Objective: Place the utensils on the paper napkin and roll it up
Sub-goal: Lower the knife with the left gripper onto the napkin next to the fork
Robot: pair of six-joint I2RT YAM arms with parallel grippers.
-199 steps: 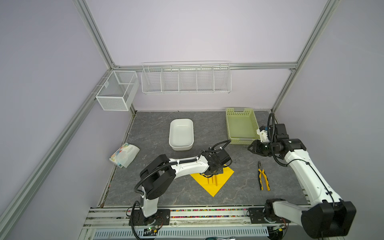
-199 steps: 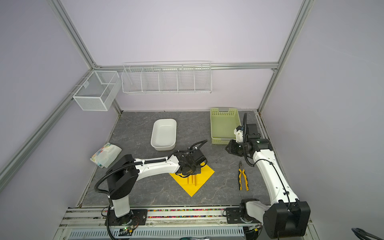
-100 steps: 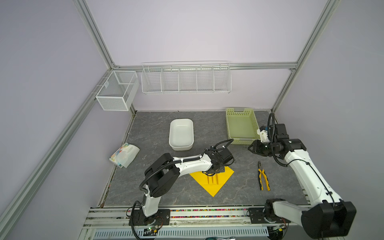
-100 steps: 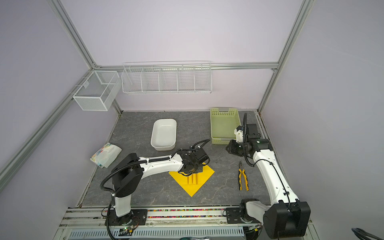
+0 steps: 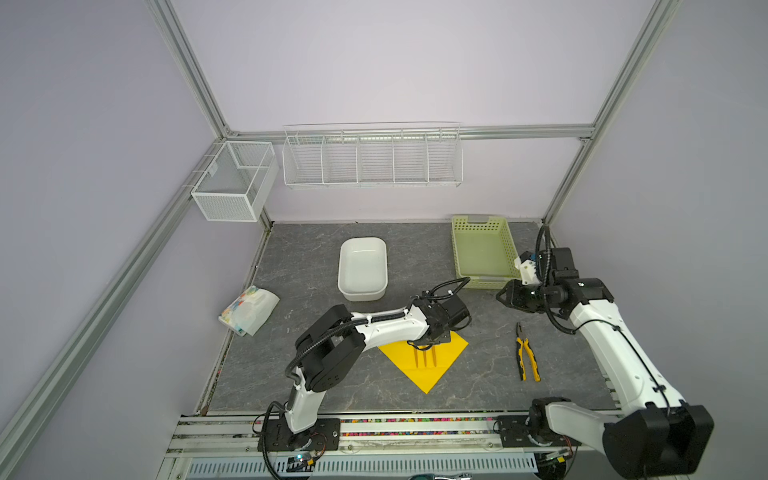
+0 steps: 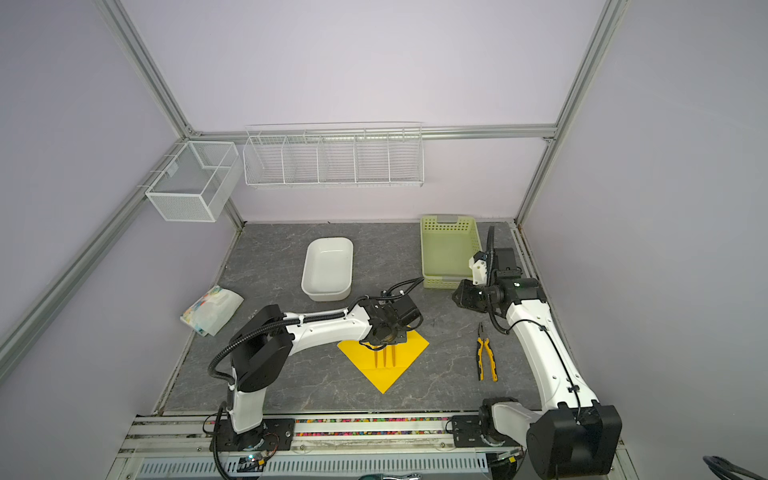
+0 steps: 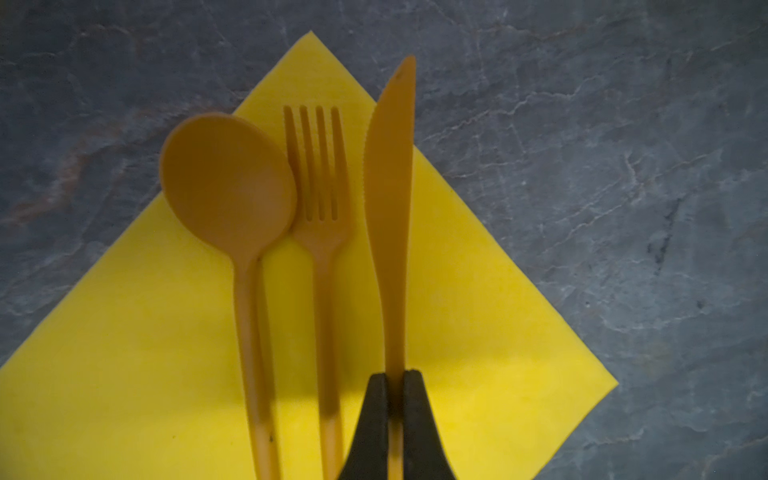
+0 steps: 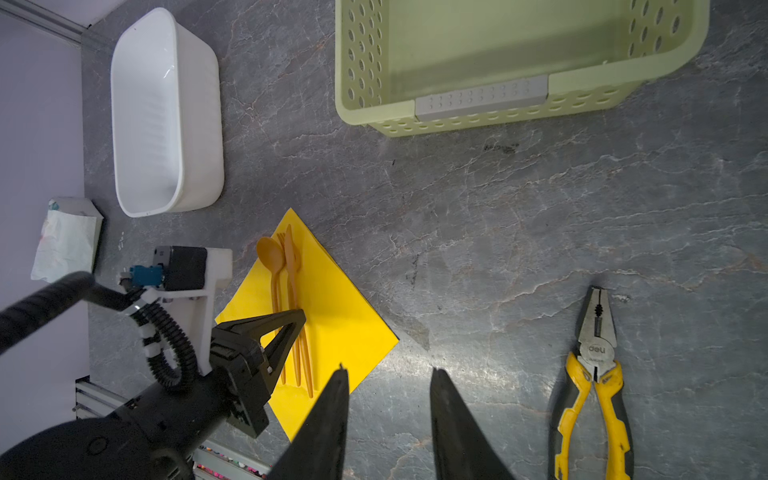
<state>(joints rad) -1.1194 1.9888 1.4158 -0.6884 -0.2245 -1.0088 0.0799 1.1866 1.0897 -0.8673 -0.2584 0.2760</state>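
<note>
Right now the paper napkin (image 5: 426, 377) is lying flat on the grey tabletop (image 5: 490, 374) as a diamond, near the front middle. Three orange utensils (image 5: 424, 357) are resting on it side by side with their handles running parallel: the spoon (image 7: 228, 183), the fork (image 7: 318, 187) and the knife (image 7: 390, 187). The spoon's round bowl is touching the fork's outer tine and is hanging partly past the napkin's edge, over the bare tabletop. The knife's tip is likewise poking beyond the neighbouring edge. The left claw (image 7: 395, 376) is reaching down over the napkin and pinching the knife's handle, its two black fingers (image 7: 374, 415) pressing together on the thin plastic (whether the knife is lying fully on the paper or being held just above it, I cannot tell).

The right claw (image 8: 388, 370) is hanging above the tabletop well to the right of the napkin, near the front corner of the green basket (image 5: 486, 283). Its jaws are standing apart with nothing between them. Yellow-and-black pliers (image 5: 528, 357) are lying on the tabletop beside the right arm, well apart from the napkin. A white tub (image 5: 361, 294) is sitting behind the napkin, and a white packet (image 5: 249, 309) with colourful print is lying near the left edge
</note>
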